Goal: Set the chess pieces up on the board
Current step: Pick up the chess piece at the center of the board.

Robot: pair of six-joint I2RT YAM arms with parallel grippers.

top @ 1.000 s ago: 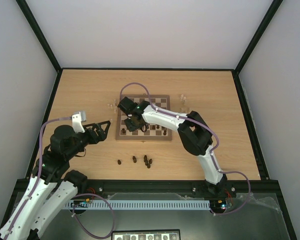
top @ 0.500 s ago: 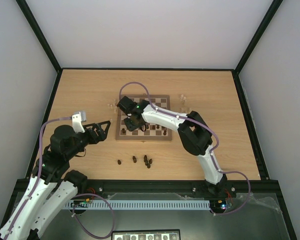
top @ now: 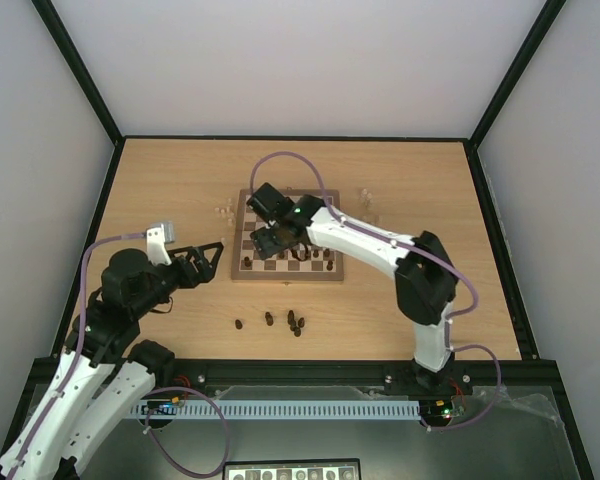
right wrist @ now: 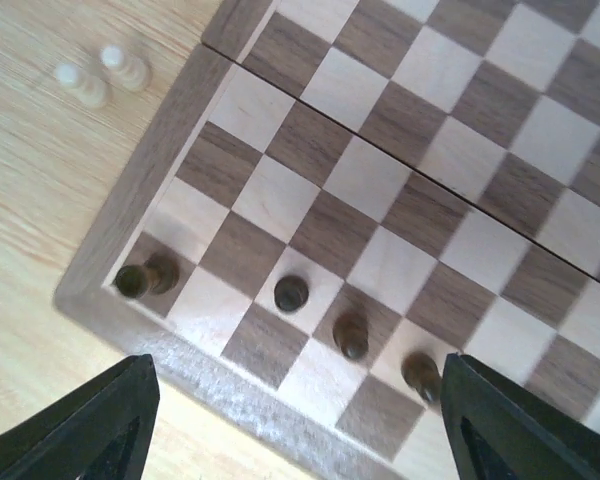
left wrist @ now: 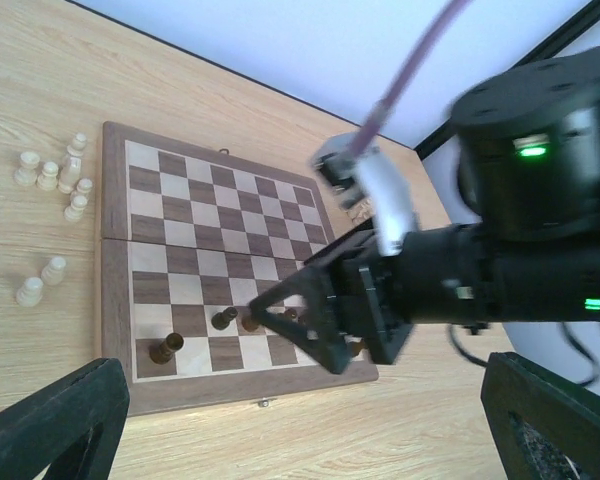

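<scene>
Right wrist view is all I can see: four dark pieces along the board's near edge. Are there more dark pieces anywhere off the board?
Observer: Yes, a loose group of dark pieces sits on the table in front of the board, on the arms' side.
Operator: Where is the other arm?
Observer: The left gripper hovers off the board's left side, jaws open, holding nothing.
Operator: Any cream pieces besides the two I see?
Observer: Yes, the left wrist view shows several cream pieces on the table along the board's left edge.
</scene>
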